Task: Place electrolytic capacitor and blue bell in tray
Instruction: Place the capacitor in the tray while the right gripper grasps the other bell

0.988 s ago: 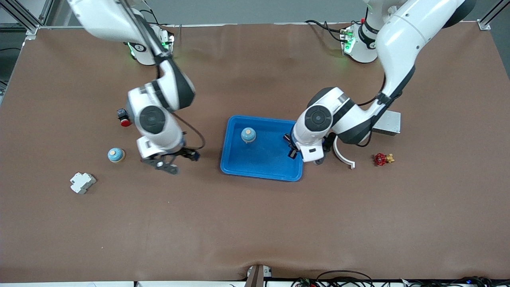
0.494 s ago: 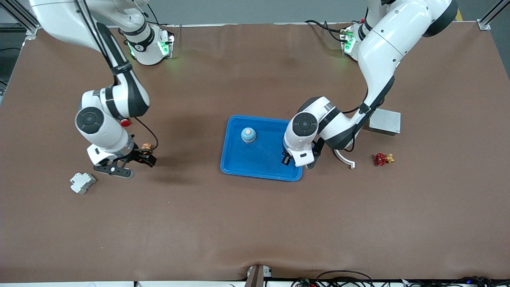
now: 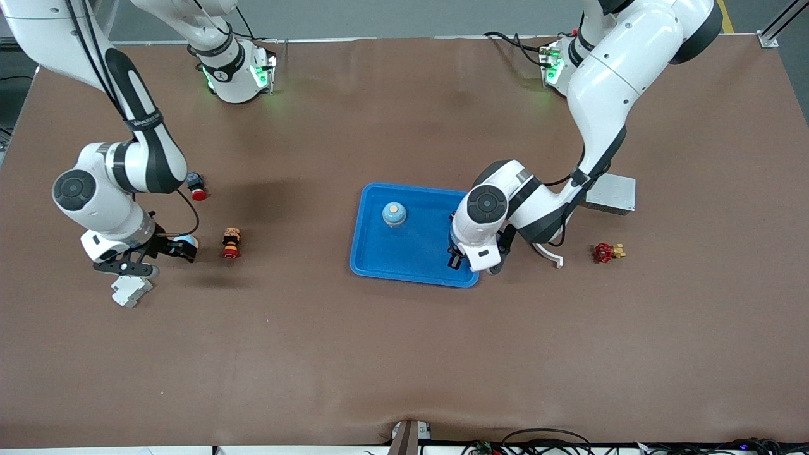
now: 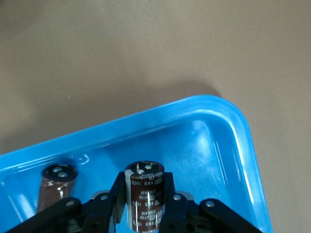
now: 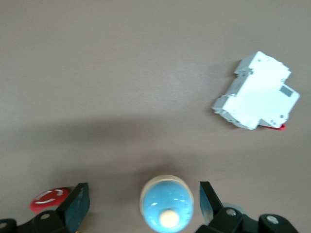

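The blue tray [image 3: 379, 262] lies mid-table, and one blue bell [image 3: 394, 214] stands in it. My left gripper [image 3: 454, 256] is over the tray's corner at the left arm's end. In the left wrist view it [image 4: 145, 201] is shut on a dark brown electrolytic capacitor [image 4: 145, 194], just above the tray floor [image 4: 204, 145]. A second brown cylinder [image 4: 57, 183] lies in the tray beside it. My right gripper [image 3: 174, 248] is open over a second blue bell [image 3: 188, 241] on the table. In the right wrist view that bell [image 5: 166, 204] sits between the open fingers [image 5: 77, 206].
A white breaker [image 3: 131, 289] lies by the right gripper, nearer the front camera. An orange-red button [image 3: 231, 243] and a red push button [image 3: 196, 188] are close by. A silver box [image 3: 610, 193], a white curved piece [image 3: 547, 251] and a red valve [image 3: 607, 252] lie toward the left arm's end.
My right arm has swung away from the tray toward its own end of the table and now straddles the second bell. My left gripper has shifted slightly over the tray corner with the capacitor.
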Robot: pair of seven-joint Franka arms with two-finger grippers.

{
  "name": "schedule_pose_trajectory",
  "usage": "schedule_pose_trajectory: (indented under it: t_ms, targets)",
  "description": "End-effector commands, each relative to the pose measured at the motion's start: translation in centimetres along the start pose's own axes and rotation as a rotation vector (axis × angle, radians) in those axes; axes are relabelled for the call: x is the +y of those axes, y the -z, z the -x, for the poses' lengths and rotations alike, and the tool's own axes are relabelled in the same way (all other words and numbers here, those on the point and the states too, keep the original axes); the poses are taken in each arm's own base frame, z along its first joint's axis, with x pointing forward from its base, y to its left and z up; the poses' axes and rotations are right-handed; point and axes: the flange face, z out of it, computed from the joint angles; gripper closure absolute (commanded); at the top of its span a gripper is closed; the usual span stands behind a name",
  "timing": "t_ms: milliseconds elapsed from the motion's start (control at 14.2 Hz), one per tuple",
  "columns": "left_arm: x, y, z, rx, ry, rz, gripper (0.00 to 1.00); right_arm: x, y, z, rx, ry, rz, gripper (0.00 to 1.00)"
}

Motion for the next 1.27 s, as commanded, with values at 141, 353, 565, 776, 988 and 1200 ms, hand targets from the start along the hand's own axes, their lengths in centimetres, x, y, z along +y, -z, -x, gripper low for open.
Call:
schedule_pose_trajectory:
  t_ms: [141, 353, 565, 776, 988, 1200]
  targets:
    - [1.3, -0.2, -0.2, -0.007, 0.002, 0.027, 0.00, 2.1, -1.5, 2.1, -0.013, 0.008, -0.006, 0.00]
    - [2.7, 3.4, -1.7, 0.006, 0.002, 0.082, 0.00, 2.6, -2.5, 3.1, 0.017, 0.002, -0.013, 0.00]
    - [3.9, 8.1, -3.5, 0.035, -0.003, 0.114, 0.00, 2.8, -3.4, 4.0, 0.007, -0.036, -0.035, 0.00]
    - [4.8, 12.3, -5.3, 0.072, -0.128, 0.069, 0.00, 2.6, -4.3, 4.2, 0.005, -0.047, -0.044, 0.00]
    - [4.6, 17.8, -9.2, 0.117, -0.340, 0.054, 0.00, 2.4, -4.9, 4.3, 0.002, -0.047, -0.047, 0.00]
    - [3.0, 23.6, -14.6, 0.172, -0.560, 0.023, 0.00, 2.3, -5.2, 4.3, 0.007, -0.045, -0.048, 0.00]
